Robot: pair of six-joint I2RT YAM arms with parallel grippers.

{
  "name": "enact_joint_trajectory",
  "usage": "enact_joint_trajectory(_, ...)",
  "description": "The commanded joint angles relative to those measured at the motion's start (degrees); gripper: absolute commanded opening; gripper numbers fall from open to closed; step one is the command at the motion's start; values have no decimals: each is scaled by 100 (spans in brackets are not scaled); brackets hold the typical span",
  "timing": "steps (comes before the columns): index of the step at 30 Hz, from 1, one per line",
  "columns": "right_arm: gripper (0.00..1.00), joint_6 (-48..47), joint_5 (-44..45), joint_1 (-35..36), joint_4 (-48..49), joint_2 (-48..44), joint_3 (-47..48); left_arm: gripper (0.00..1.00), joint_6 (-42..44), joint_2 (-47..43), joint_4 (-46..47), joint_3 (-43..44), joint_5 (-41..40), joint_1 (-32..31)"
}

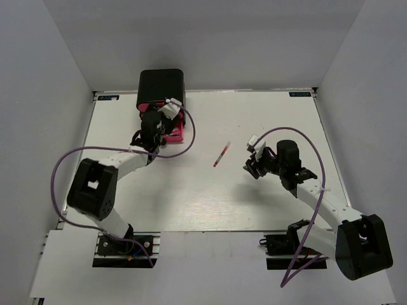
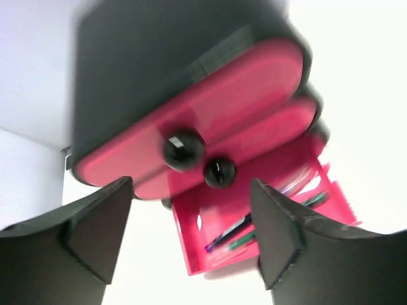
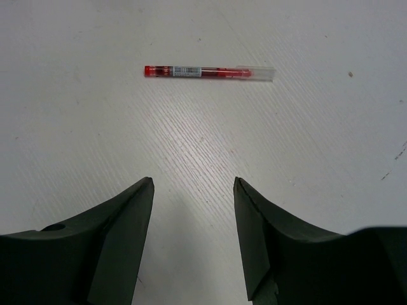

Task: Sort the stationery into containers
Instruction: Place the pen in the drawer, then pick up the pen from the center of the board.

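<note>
A white table [image 1: 191, 203] stands in a plain booth of pale grey walls. The back wall [image 1: 222, 38] lies far ahead of the right gripper, the left wall [image 1: 38, 95] out past the left gripper [image 1: 151, 132], and the right wall [image 1: 375, 76] out past the right gripper [image 3: 193, 181]. The light is bright and even, leaving a soft sheen [image 1: 210, 206] on the tabletop behind the grippers. Just ahead of the right gripper the surface shows fine diagonal grain, with a dark speck [image 3: 350, 74] and a faint scuff [image 3: 395, 154] off to its right.
</note>
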Motion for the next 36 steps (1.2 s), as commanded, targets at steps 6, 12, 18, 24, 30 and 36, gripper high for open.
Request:
enact_joint_trajectory(6, 69, -1199, -1098, -13, -642, -10, 50, 100, -2838, -1904, -1207, -32, 1113, -52)
enact_joint_trajectory(12, 75, -2874, -1890, 49, -845, -159, -274, 100, -3868, -2662, -3421, -243, 1782, 62)
enact_joint_trajectory(18, 79, -4486, -1716, 206, -1345, 683, 426, 100, -3518, -3505, -3581, -1210, 2072, 62)
enact_joint_trajectory(24, 78, -4909, -1039, 488, -1969, 2431, 2070, 100, -3244, -3691, -3792, -974, 1598, 62)
enact_joint_trajectory(30, 70, -5392, -467, 716, -2488, 3593, 3230, 100, -3244, -4419, -3757, -1131, 1159, 62)
enact_joint_trajectory(36, 63, -5972, -10, 866, -2866, 4340, 3811, 100, -3244, -4815, -3652, -1246, 1210, 62)
